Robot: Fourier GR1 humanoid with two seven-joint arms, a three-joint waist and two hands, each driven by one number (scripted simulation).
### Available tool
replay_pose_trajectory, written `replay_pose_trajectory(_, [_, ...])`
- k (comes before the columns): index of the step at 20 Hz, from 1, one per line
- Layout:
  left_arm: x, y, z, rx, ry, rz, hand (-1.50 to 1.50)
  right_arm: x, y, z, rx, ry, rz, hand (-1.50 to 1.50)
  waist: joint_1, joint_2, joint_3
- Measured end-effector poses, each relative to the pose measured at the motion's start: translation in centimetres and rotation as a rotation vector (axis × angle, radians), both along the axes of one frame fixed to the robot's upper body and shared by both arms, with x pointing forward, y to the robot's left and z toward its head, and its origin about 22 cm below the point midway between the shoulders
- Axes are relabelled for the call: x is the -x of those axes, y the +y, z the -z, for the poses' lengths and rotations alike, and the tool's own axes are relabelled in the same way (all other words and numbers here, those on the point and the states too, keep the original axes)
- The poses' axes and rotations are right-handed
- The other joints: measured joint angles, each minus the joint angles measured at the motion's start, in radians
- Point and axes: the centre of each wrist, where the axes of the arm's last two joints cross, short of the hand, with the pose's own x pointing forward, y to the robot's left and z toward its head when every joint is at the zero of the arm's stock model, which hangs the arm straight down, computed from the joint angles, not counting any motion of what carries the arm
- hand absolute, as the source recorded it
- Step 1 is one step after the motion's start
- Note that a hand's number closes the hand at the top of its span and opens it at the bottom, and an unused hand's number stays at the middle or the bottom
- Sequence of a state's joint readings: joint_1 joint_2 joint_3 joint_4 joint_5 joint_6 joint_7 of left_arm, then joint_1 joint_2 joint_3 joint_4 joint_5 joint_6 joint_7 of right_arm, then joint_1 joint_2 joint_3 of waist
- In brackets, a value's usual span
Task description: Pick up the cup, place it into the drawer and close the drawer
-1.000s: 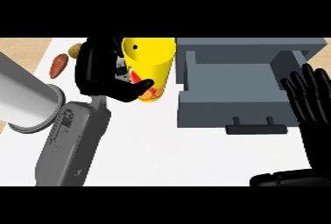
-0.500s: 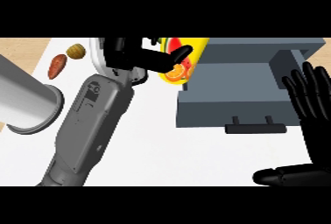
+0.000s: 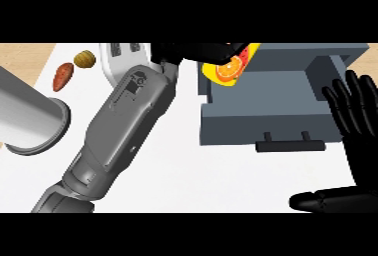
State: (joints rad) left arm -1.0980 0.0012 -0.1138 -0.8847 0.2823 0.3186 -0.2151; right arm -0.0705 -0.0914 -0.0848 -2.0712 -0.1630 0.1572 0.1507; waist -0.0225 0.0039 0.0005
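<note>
White counter (image 3: 192, 170), grey drawer (image 3: 266, 112) open. I see left hand (image 3: 193, 51) curled round yellow cup (image 3: 232, 64), now carried right onto drawer's left rim (was over counter). Right hand (image 3: 358, 115) flat, resting. Release next, I judge.

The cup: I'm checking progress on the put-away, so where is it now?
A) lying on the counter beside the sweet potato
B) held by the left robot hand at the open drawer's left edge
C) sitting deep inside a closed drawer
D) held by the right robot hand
B: the left robot hand is curled round the yellow cup at the left wall of the open drawer.
</note>
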Motion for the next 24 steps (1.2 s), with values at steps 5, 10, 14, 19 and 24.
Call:
replay_pose_trajectory(5, [-0.4, -1.8, 0.4, -0.027, 0.028, -0.016, 1.50, -0.2, -0.2, 0.1, 0.002, -0.003, -0.005, -1.50, -0.008, 0.001, 0.000])
replay_pose_trajectory(10, [-1.1, -2.4, 2.2, -0.060, 0.071, -0.020, 1.50, -0.6, 0.2, -0.1, 0.005, -0.011, -0.021, -1.50, -0.022, 0.005, 0.000])
replay_pose_trajectory(14, [-1.6, -2.7, 3.0, -0.103, 0.086, -0.032, 1.50, -1.1, 0.4, 0.0, 0.002, -0.013, -0.028, -1.50, -0.034, 0.009, 0.000])
replay_pose_trajectory(19, [-1.7, -3.1, 3.8, -0.176, 0.088, -0.035, 1.50, -1.2, 0.5, -0.2, 0.002, -0.016, -0.046, -1.50, -0.053, 0.013, 0.001])
replay_pose_trajectory(24, [-1.5, -3.6, 4.2, -0.247, 0.095, -0.050, 1.50, -1.9, 0.5, 0.1, 0.001, -0.019, -0.064, -1.50, -0.072, 0.017, 0.001])
